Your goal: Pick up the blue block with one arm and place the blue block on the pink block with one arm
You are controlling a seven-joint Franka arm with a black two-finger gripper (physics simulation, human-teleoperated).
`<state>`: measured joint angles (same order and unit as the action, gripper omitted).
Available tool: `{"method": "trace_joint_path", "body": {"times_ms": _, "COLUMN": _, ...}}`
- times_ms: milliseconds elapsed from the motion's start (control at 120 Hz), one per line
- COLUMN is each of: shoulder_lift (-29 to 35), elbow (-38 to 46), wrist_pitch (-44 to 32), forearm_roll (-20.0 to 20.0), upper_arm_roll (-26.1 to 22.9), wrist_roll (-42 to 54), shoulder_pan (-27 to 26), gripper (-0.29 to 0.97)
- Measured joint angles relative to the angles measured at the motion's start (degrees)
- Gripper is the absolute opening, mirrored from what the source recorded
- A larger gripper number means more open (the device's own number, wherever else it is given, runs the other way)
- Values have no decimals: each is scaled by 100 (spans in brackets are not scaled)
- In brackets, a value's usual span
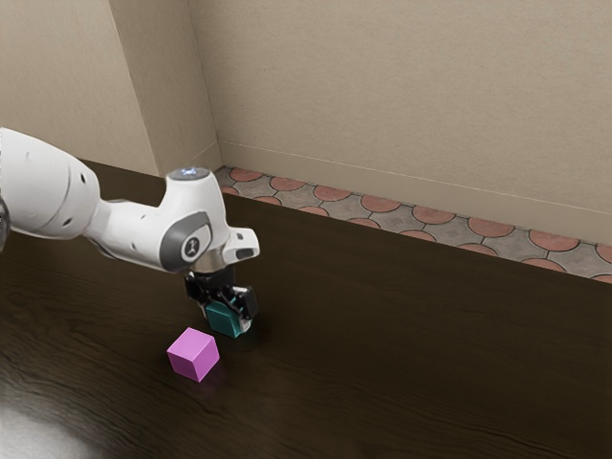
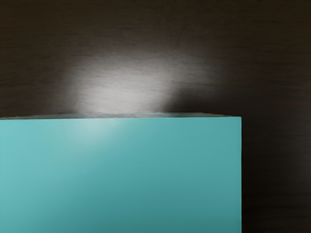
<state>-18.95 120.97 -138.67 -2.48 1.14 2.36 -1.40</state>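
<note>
Two blocks stand close together on the dark table [image 1: 430, 363]: the blue block [image 1: 228, 321], teal in shade, and the pink block [image 1: 193, 353] just beside it, nearer the camera and toward the exterior view's left. The jaws are drawn in on the blue block, one finger at each side, so they appear to have hold of it. It sits low, and I cannot tell whether it touches the table. In the wrist view the blue block [image 2: 121, 174] lies right under the hand.

The step in hand looks like the lift. Raise it straight up, clear of the pink block's top, carry it across the short gap, keep the faces square, and lower it centred before releasing.
</note>
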Motion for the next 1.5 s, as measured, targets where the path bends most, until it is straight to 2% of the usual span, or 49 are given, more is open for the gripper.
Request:
{"method": "trace_joint_path", "body": {"times_ms": 333, "shoulder_lift": -192, "elbow": -267, "wrist_pitch": -37, "forearm_roll": 49, "upper_arm_roll": 0, "wrist_roll": 236, "shoulder_pan": 7, "gripper": 68}}
{"method": "trace_joint_path", "body": {"times_ms": 467, "shoulder_lift": -192, "elbow": -252, "wrist_pitch": -39, "forearm_roll": 82, "upper_arm_roll": 6, "wrist_roll": 235, "shoulder_pan": 9, "gripper": 44}}
{"method": "trace_joint_path", "body": {"times_ms": 567, "shoulder_lift": -163, "elbow": -248, "wrist_pitch": -44, "forearm_roll": 144, "upper_arm_roll": 9, "wrist_roll": 178, "shoulder_pan": 8, "gripper": 35}}
{"method": "trace_joint_path", "body": {"times_ms": 617, "shoulder_lift": 3, "elbow": -203, "wrist_pitch": -44, "forearm_roll": 199, "upper_arm_roll": 10, "wrist_roll": 135, "shoulder_pan": 8, "gripper": 32}}
{"method": "trace_joint_path", "body": {"times_ms": 792, "shoulder_lift": 1782, "elbow": 1127, "wrist_pitch": -19, "forearm_roll": 344, "upper_arm_roll": 11, "wrist_roll": -339, "shoulder_pan": 41, "gripper": 30}}
{"method": "trace_joint_path", "body": {"times_ms": 958, "shoulder_lift": 2536, "elbow": 1877, "wrist_pitch": 68, "forearm_roll": 398, "upper_arm_roll": -72, "wrist_roll": -862, "shoulder_pan": 101, "gripper": 29}}
{"method": "trace_joint_path", "body": {"times_ms": 1283, "shoulder_lift": 2792, "elbow": 2374, "wrist_pitch": 132, "forearm_roll": 427, "upper_arm_roll": -116, "wrist_roll": -1645, "shoulder_pan": 71, "gripper": 28}}
{"method": "trace_joint_path", "body": {"times_ms": 1500, "shoulder_lift": 2721, "elbow": 2355, "wrist_pitch": 140, "forearm_roll": 916, "upper_arm_roll": -150, "wrist_roll": -1818, "shoulder_pan": 72, "gripper": 29}}
